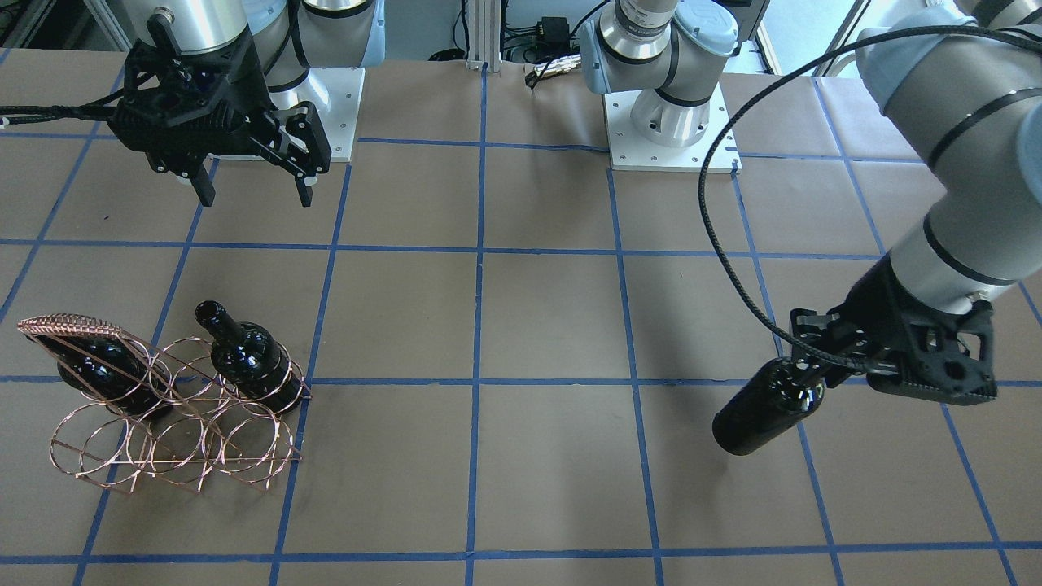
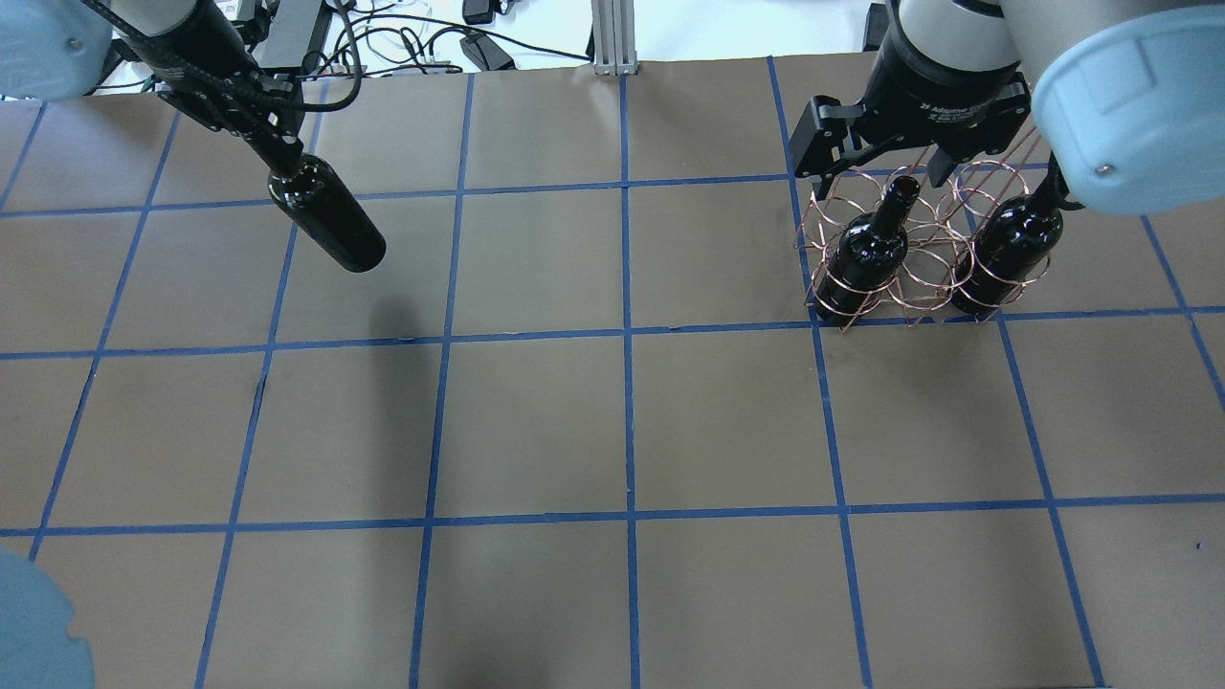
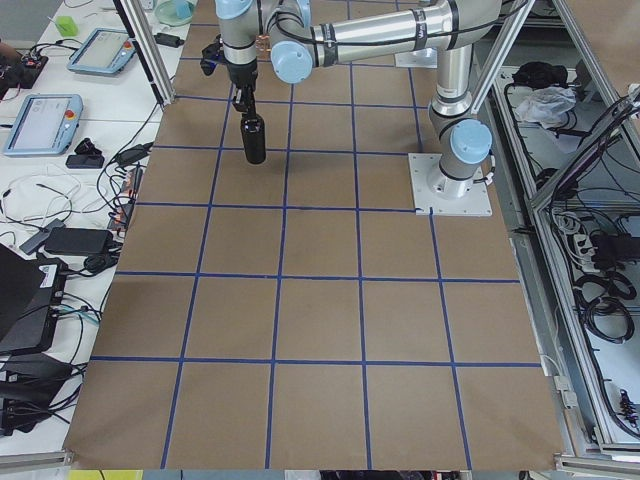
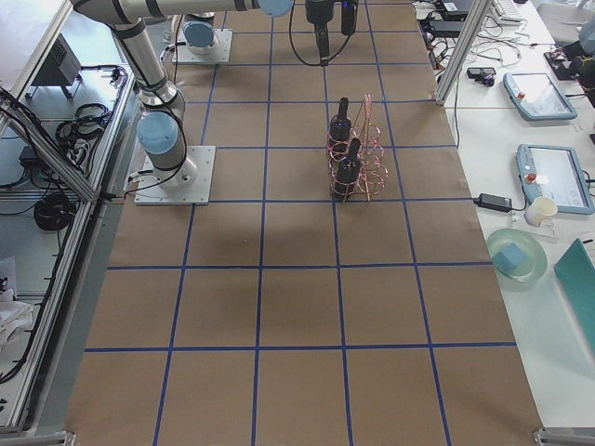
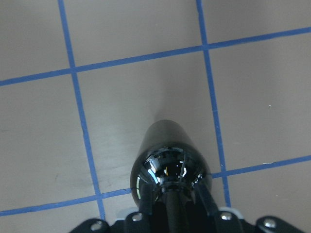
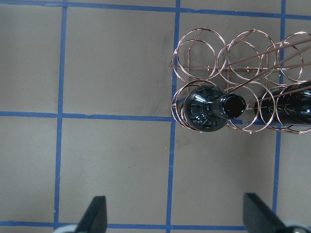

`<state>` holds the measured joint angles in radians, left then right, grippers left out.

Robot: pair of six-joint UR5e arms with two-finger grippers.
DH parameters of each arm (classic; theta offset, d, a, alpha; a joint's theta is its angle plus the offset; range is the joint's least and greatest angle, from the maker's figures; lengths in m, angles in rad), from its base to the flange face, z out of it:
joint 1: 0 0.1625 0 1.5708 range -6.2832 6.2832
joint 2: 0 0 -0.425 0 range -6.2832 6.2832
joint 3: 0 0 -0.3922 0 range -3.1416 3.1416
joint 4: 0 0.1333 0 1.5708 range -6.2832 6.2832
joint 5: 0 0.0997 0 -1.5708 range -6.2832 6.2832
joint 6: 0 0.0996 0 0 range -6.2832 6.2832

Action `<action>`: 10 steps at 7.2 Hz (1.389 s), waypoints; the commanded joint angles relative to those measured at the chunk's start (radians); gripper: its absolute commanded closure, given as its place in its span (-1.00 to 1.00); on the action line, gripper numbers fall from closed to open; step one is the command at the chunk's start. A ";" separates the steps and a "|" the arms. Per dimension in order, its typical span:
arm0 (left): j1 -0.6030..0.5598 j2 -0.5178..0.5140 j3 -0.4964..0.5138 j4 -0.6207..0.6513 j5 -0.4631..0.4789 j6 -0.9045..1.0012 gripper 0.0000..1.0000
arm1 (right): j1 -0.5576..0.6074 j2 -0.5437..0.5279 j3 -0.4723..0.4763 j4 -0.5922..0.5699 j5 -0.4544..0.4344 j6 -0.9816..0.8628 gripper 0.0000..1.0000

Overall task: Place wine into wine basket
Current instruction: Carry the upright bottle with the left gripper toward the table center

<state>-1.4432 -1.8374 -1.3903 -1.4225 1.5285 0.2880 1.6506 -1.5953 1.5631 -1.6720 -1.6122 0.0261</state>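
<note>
My left gripper [image 1: 822, 370] is shut on the neck of a glossy black wine bottle [image 1: 765, 407] and holds it upright above the table, far from the basket; the bottle also shows in the overhead view [image 2: 325, 225] and the left wrist view [image 5: 167, 155]. The copper wire wine basket [image 1: 175, 423] stands on the table with two more black bottles [image 1: 248, 354] [image 1: 98, 366] upright in its rings. My right gripper [image 1: 252, 183] is open and empty, raised above and behind the basket [image 6: 209, 53]. The basket's front row of rings is empty.
The table [image 2: 622, 431] is brown paper with a blue tape grid. The two arm bases [image 1: 667, 122] stand on white plates at the robot's side. Cables and tablets lie on side benches [image 3: 60, 110] off the table's end.
</note>
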 commanded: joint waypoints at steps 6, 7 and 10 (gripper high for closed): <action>-0.399 0.122 -0.202 0.008 0.002 -0.294 1.00 | 0.000 0.000 0.000 0.000 0.000 0.000 -1.00; -0.434 0.125 -0.229 0.020 0.002 -0.312 1.00 | 0.000 0.000 0.000 0.000 0.000 0.000 -1.00; -0.497 0.118 -0.265 0.051 -0.001 -0.314 1.00 | 0.000 0.000 0.000 0.000 0.000 0.000 -1.00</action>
<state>-1.9171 -1.7150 -1.6427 -1.3763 1.5282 -0.0246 1.6506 -1.5953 1.5631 -1.6720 -1.6122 0.0261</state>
